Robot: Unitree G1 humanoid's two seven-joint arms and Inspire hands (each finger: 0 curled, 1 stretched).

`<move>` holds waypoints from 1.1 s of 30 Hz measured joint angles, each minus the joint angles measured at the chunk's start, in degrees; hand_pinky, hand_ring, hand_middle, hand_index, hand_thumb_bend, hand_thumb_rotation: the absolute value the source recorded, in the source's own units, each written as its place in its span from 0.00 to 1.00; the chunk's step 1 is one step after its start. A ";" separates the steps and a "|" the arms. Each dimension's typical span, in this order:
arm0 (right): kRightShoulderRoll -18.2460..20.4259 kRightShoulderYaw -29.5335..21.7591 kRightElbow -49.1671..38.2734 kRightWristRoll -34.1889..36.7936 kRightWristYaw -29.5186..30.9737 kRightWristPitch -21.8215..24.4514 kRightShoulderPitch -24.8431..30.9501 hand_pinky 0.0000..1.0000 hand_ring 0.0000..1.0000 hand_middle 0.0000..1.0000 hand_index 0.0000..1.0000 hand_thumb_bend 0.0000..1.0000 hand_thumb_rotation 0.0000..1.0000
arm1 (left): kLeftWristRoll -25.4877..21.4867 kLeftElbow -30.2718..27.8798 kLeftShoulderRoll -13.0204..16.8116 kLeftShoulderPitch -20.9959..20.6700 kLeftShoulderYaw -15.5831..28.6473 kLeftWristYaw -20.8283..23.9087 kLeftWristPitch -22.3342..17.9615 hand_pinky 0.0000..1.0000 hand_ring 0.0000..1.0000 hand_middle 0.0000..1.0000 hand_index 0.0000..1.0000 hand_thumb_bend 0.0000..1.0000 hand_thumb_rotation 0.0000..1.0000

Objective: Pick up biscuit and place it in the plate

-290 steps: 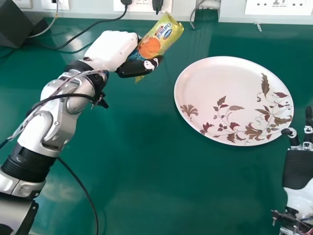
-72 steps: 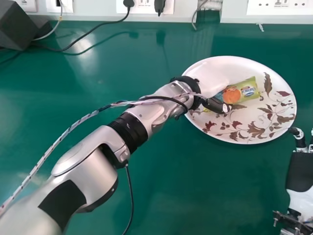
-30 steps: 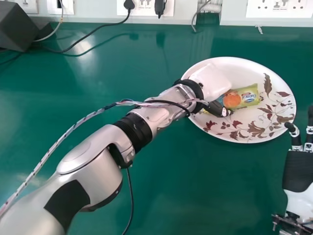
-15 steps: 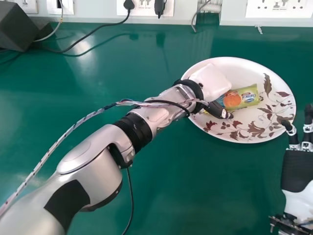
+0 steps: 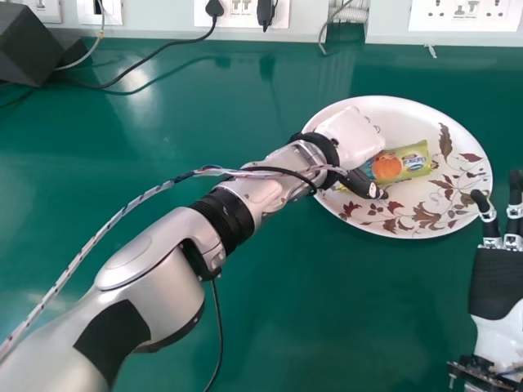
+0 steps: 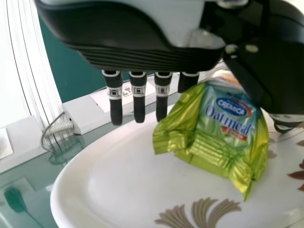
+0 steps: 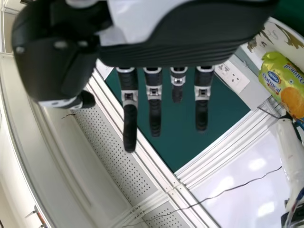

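In the head view my left hand (image 5: 351, 139) is low over the left part of the white, leaf-patterned plate (image 5: 409, 117). The green-yellow biscuit packet (image 5: 406, 161) is within the plate's rim, partly hidden behind this hand. The left wrist view has the left hand (image 6: 138, 102) with straight fingers, the packet (image 6: 221, 130) tilted between them and the thumb, above the plate (image 6: 114, 175). Whether the packet rests fully on the plate cannot be told. My right hand (image 5: 496, 286) is off the plate's lower right edge; its fingers (image 7: 154, 114) are straight.
A dark box (image 5: 29, 45) and black cables occupy the table's back left. Wall sockets (image 5: 466, 12) line the back. The left forearm (image 5: 163, 253) crosses the green table from the lower left.
Since the oldest frame, my left hand has carried the packet rightward from the table's back left to the plate. Over the last second the left arm has stayed still; the right hand has shifted slightly.
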 measured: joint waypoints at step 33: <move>-0.52 -2.50 1.06 1.66 3.25 1.95 -2.18 0.89 0.96 0.95 0.83 0.90 0.17 | -2.48 -6.18 2.18 3.16 3.57 -2.29 1.61 1.00 1.00 1.00 1.00 1.00 0.72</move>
